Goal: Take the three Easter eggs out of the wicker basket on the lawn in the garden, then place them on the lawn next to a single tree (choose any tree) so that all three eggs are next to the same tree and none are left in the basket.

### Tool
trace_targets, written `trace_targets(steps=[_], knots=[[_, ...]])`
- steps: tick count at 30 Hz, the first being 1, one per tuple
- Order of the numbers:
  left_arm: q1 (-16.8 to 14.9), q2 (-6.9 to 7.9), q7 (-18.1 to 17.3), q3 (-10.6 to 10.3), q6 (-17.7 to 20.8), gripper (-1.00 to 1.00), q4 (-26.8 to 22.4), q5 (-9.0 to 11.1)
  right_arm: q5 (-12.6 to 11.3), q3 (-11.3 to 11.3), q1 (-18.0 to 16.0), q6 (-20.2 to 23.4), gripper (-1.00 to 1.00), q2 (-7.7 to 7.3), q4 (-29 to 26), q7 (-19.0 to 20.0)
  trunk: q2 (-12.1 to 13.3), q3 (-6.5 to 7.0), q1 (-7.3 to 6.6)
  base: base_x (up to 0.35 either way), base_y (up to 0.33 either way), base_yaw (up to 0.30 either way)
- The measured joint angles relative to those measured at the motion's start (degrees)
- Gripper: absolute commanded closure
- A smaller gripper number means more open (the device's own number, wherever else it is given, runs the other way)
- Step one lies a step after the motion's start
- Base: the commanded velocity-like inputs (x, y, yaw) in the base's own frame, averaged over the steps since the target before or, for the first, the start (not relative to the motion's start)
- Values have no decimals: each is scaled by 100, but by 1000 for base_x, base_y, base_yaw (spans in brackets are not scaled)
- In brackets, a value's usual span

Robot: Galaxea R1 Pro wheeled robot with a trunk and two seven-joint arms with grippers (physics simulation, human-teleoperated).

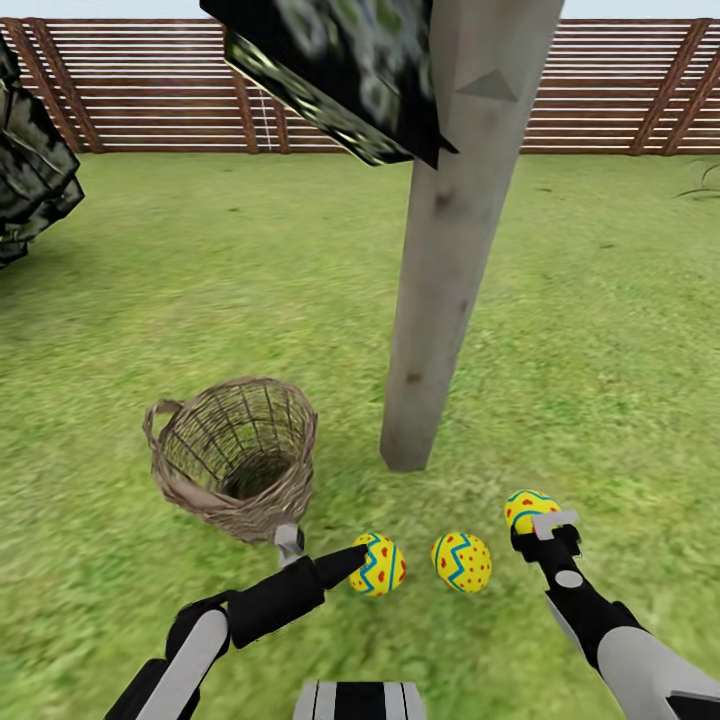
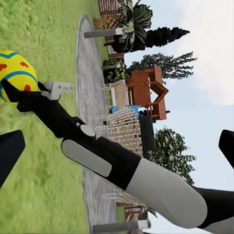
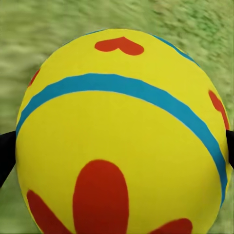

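The wicker basket [image 1: 235,455] lies tilted on the lawn [image 1: 600,330], and no egg shows inside it. Right of it rises the pale tree trunk [image 1: 450,280]. Two yellow Easter eggs with blue zigzags and red spots [image 1: 378,565] [image 1: 462,562] rest on the grass just in front of the trunk. My left gripper [image 1: 322,552] is open, one fingertip above the left egg. My right gripper [image 1: 535,520] is shut on a third egg with a red flower and a blue band [image 3: 117,122], low by the grass right of the trunk; this egg [image 2: 14,73] also appears in the left wrist view.
A brown slatted fence [image 1: 150,90] closes the lawn at the back. Dark leaf panels [image 1: 340,70] hang overhead by the trunk, and more dark foliage [image 1: 30,170] sits at the far left. Open grass stretches to the right and behind the tree.
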Motion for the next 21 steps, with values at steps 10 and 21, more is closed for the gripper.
trace_targets(steps=[10,21], knots=[[0,-2,-1,-1,-8,-100,-43,-7,16,13,0,5,100,3,138,0,-4,-66,11,57,0,0],[0,-2,-6,-2,-8,-100,-38,-5,-5,13,0,27,100,3,147,0,-18,-310,39,0,0,0]])
